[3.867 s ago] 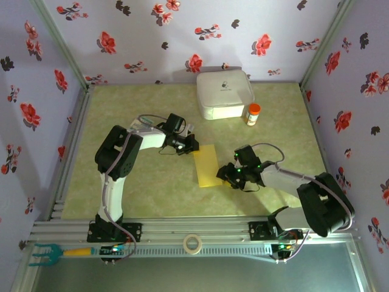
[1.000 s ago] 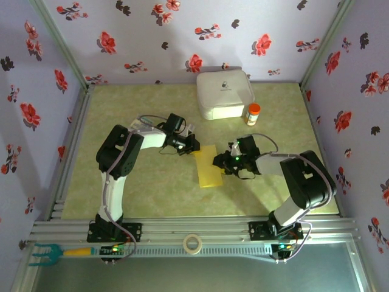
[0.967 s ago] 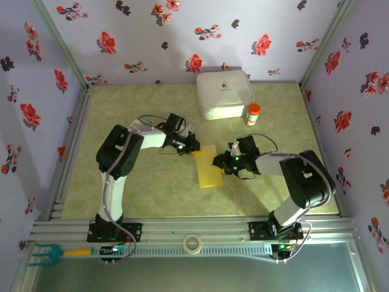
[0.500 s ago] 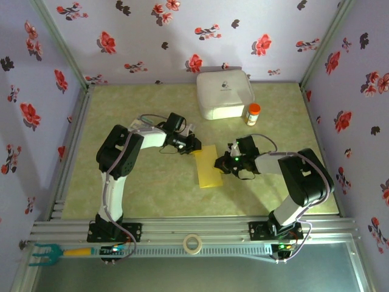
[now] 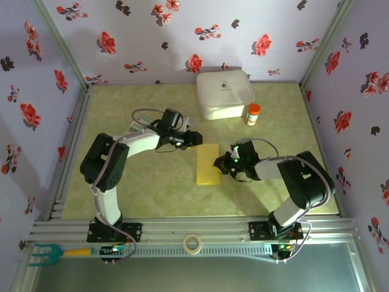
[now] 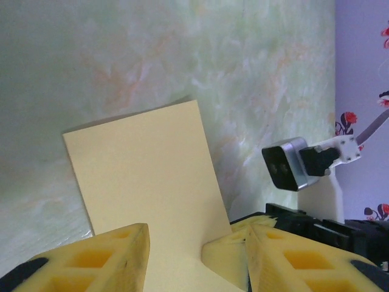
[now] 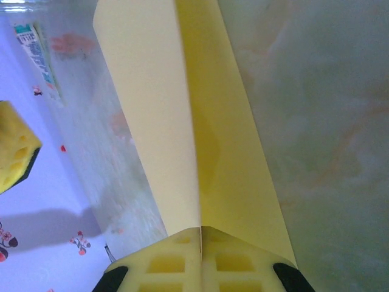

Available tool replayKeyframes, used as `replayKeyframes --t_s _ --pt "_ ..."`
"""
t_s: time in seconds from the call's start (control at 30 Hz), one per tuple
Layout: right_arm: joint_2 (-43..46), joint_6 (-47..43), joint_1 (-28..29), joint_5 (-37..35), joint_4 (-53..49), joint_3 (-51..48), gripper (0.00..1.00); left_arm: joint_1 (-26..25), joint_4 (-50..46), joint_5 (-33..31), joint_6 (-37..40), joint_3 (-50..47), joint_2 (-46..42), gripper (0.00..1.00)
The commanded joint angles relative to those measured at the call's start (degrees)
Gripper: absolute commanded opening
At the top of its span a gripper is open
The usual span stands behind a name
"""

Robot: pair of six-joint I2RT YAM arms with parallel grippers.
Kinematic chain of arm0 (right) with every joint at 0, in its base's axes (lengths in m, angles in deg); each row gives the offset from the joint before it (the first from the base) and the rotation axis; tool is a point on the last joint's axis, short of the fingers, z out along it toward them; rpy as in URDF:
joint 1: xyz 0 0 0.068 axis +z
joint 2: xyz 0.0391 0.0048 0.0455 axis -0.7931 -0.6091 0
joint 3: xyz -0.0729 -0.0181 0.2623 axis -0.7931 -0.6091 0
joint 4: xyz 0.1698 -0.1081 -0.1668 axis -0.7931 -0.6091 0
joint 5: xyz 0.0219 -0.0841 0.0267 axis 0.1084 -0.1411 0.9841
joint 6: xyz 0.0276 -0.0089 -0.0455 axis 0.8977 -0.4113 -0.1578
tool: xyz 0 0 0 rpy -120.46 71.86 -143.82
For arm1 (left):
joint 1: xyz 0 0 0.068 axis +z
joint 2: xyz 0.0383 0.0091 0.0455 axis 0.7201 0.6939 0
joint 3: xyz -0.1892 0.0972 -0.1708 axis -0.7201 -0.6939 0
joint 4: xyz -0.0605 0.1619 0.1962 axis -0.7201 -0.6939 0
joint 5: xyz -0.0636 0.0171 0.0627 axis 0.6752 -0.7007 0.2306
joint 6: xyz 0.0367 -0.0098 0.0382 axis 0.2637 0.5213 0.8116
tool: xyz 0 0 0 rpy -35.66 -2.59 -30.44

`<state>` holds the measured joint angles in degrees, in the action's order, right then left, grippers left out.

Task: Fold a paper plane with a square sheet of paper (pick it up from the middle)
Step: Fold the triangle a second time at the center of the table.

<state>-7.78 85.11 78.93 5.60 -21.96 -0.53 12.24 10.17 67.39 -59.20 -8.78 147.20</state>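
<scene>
White box closed, contents hidden — square sheet of paper being pinched at 3 o'clock by right gripper; left gripper being held agape at 11 o'clock.

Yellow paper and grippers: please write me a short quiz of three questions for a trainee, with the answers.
1. True or false: the right gripper is shut on the yellow paper.
2. What stands beside the white box? A: a small orange-capped bottle. B: a cup. C: a ball.
3. Fill in: the left gripper has its jaws ____.
Key: 1 true; 2 A; 3 open.
</scene>
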Motion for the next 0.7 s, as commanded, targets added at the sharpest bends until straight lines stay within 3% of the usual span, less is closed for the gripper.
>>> replayKeyframes --t_s 0.0,0.4,0.67 --pt "2.09 6.7 1.6 -5.62 5.21 -1.74 0.0 -0.25 1.68 -4.39 -0.24 -3.08 -3.85 0.46" --pt "0.73 -3.95 0.39 1.29 -2.3 2.88 0.23 -0.28 2.9 -7.21 0.85 -8.78 -10.21 0.45" --pt "-1.63 -7.05 -1.18 4.16 -3.33 4.91 0.25 -0.37 2.91 -7.34 1.18 -10.47 -11.6 0.45"
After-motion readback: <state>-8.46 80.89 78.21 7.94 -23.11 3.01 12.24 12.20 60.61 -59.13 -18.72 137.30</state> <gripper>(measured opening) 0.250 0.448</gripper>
